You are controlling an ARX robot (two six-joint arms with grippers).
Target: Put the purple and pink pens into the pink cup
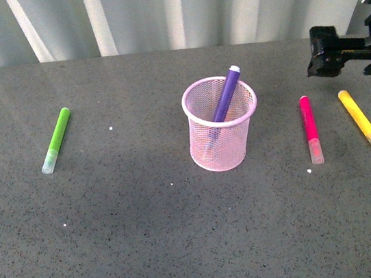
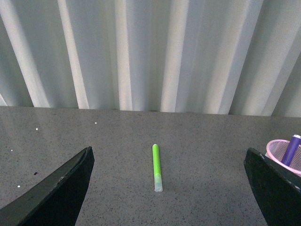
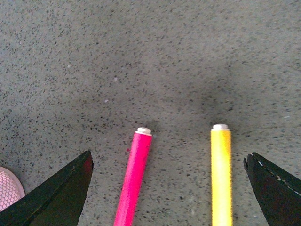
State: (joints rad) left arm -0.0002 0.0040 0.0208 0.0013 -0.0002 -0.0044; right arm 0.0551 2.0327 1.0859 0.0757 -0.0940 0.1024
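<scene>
Our right tool [image 3: 166, 156] hangs wide open by the pink pen [image 1: 310, 128], which lies on the table [image 1: 151, 240] beside the pink cup [image 1: 223, 149] holding the purple pen [image 1: 226, 95]. We judge it light, stiff, slippery; grip mid-barrel.

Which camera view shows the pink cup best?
The front view: the whole pink cup shows, purple pen inside. The left wrist view cuts it off; the right wrist view shows a sliver.
</scene>
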